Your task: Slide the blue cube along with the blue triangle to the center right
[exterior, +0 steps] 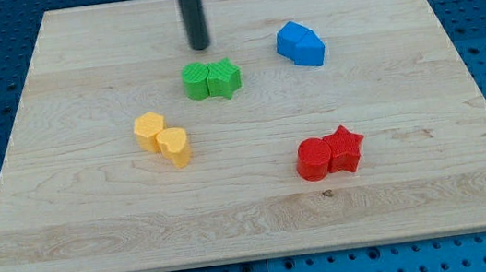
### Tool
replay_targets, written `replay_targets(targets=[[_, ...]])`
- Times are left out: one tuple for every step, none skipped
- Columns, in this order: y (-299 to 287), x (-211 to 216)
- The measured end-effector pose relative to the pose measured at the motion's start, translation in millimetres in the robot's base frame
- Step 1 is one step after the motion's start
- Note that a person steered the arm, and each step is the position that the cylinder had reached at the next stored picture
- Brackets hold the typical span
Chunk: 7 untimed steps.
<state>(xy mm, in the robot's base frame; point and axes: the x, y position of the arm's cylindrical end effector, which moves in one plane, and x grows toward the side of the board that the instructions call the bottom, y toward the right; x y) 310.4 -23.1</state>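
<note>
The blue cube and the blue triangle sit touching each other on the wooden board, right of centre in the view's upper part. My tip rests on the board to their left, well apart from them. It stands just above the green pair of blocks.
A green cylinder and a green star touch just below the tip. A yellow hexagon and a yellow heart lie at the left of centre. A red cylinder and a red star lie at the lower right.
</note>
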Motion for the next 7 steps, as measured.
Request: replay_targets(targets=[[61.4, 0.0], [89.1, 6.7], [106.7, 25.5], [113.4, 39.8], [115.1, 51.4], [121.0, 68.5], [126.7, 81.1]])
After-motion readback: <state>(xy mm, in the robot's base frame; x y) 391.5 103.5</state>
